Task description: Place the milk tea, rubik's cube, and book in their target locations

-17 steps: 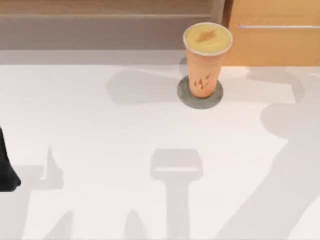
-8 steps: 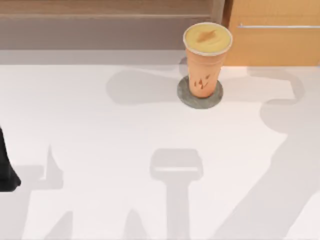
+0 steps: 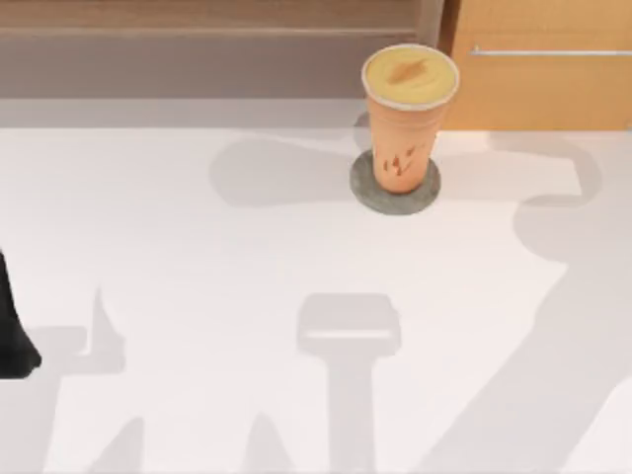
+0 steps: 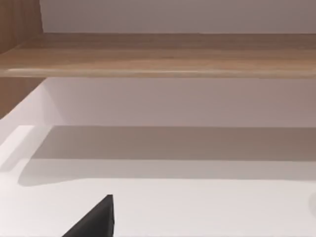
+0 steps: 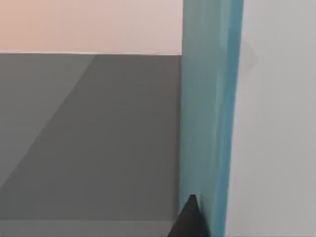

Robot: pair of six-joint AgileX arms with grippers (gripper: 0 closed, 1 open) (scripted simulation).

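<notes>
Near the back of the worktop (image 3: 197,257), the milk tea (image 3: 405,118) stands up straight on a round grey mat (image 3: 367,200), so I think that part of the job is done. Close by the right gripper (image 5: 190,219) is a tall teal slab (image 5: 207,108), standing on end. It looks like the book, so I guess the book is the step in hand. To do it well, the right arm should go slowly, keep the book straight up and down, and let go only when it sits firm in its spot. It should also stay well away from the cup so the cup does not tip. The left arm (image 3: 12,341) waits at the left edge of the worktop, and the left gripper (image 4: 96,222) faces a wooden shelf (image 4: 158,54). Just a dark tip of each gripper can be seen, so I cannot tell if either one is wide or narrow. The slab is cut off at both ends, and it is hard to tell if the right gripper is holding it or is just beside it.
</notes>
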